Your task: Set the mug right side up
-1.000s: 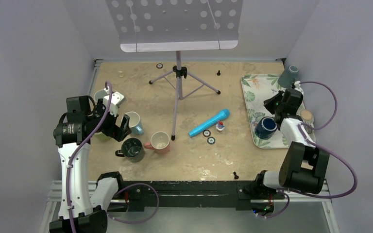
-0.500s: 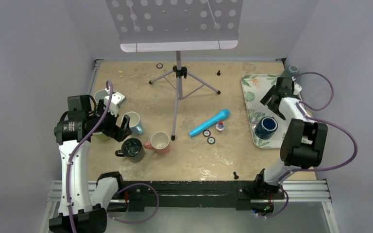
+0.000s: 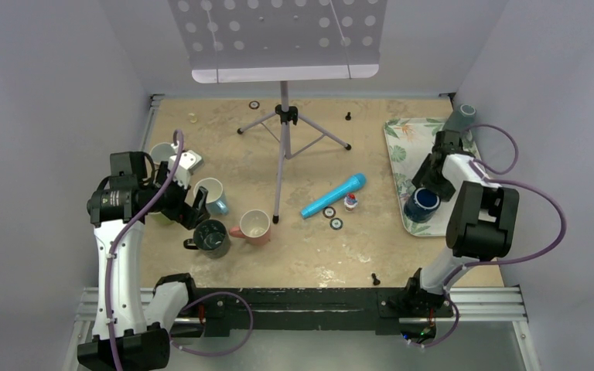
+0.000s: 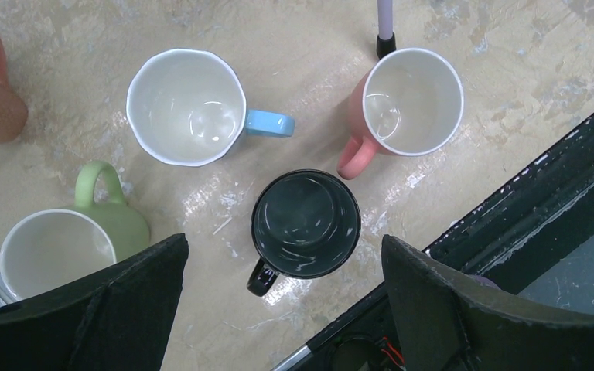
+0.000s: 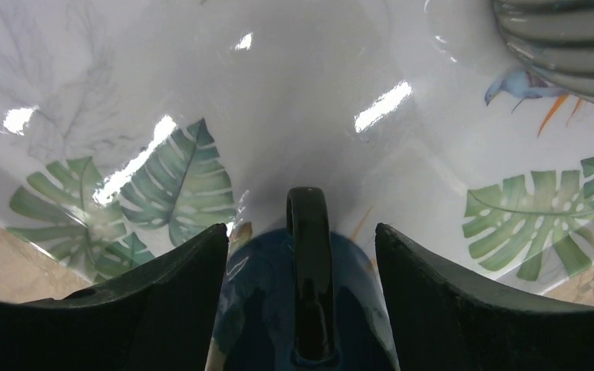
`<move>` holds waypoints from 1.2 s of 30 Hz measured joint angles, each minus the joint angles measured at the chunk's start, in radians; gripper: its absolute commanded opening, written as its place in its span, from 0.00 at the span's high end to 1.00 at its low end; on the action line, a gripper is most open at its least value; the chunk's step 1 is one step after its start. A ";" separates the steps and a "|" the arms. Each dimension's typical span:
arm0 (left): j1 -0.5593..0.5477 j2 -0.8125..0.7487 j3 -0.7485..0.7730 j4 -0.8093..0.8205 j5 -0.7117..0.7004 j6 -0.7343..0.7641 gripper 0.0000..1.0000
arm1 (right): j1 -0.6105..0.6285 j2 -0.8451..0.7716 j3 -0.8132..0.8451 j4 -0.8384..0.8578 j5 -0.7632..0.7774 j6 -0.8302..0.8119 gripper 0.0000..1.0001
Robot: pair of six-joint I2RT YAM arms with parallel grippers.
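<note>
Now the right gripper is back over the dark blue mug, open, with one finger on either side of the mug's handle and a gap showing on both sides. A second ago it was closed beside the mug. Half a second ago it had opened and pulled toward the far end of the tray. The mug itself sits in the same spot throughout, on the near part of the tray at the right of the table. From above it shows a dark blue disc inside a lighter ring, and I cannot tell whether that is its inside or its base. This looks like a fresh line-up for a grip on the handle, with the turn yet to come. The left gripper hangs wide open over a black mug, much as before.
</note>
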 measured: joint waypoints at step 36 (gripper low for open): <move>0.000 0.015 0.233 -0.239 0.456 0.093 0.00 | 0.430 -0.755 -0.082 0.184 -0.454 -0.131 1.00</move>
